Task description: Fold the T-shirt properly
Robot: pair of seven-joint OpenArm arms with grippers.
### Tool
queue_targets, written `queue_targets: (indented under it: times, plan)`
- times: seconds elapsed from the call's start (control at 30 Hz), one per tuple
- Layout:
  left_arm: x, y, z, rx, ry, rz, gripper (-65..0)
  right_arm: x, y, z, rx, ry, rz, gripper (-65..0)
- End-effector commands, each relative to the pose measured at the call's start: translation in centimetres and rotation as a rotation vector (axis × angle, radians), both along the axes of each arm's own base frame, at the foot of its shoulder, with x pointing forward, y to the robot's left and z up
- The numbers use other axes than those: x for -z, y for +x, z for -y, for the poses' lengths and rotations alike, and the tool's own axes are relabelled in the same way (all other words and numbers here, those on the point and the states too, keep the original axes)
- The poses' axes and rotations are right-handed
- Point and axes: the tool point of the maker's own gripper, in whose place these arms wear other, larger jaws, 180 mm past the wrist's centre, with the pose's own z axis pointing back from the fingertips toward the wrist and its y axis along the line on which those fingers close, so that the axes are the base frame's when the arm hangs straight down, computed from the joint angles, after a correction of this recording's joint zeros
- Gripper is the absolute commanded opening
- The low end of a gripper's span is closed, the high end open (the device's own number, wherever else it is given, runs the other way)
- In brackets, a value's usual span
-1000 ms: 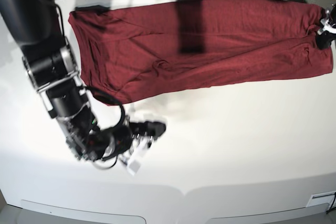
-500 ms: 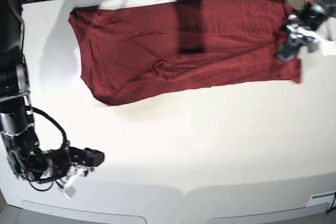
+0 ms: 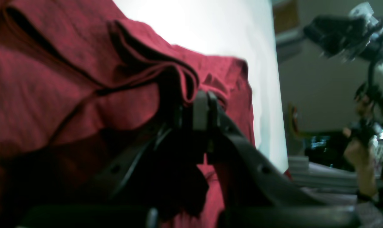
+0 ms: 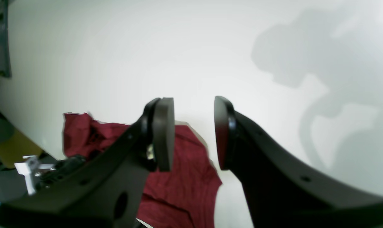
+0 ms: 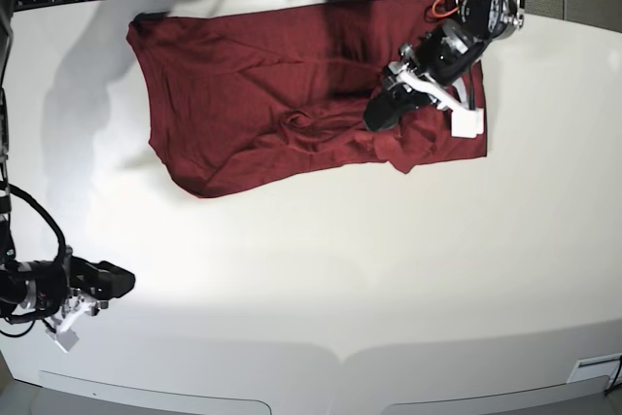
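Since the earlier frames, the T-shirt's [image 5: 243, 94] far end has been carried inward over the rest of the cloth, so the maroon spread is shorter, and the right arm has drawn back toward the table's near corner. The white table [image 5: 389, 269] fills the base view, with the shirt lying flat across its far half; the hem end is doubled back on itself and creases bunch near the middle. The left gripper [image 5: 382, 112] sits over that folded part, its fingers [image 3: 201, 109] pressed together on a bunched edge of the fabric, layers of cloth curling over the tips in the left wrist view. The right gripper [image 5: 115, 282] hovers well above bare table, well apart from the shirt, its fingers [image 4: 163, 133] spread with nothing between them; the right wrist view shows only a corner of the shirt beyond the pads.
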Motion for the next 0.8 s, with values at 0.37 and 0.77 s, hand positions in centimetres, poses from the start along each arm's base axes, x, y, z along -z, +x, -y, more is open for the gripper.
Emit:
queue_targets:
  times: [0.37,0.77]
  plan:
    - [-8.0,0.4,3.7,0.214,-0.081,0.268,-26.4,-2.6,1.2,0.4,0.002,0.014,0.061,-43.6]
    - [-5.3,-1.9,-3.6,0.139,0.504,0.277,-30.7,-2.5,1.1,0.0,-0.007,0.023,0.055,-43.6]
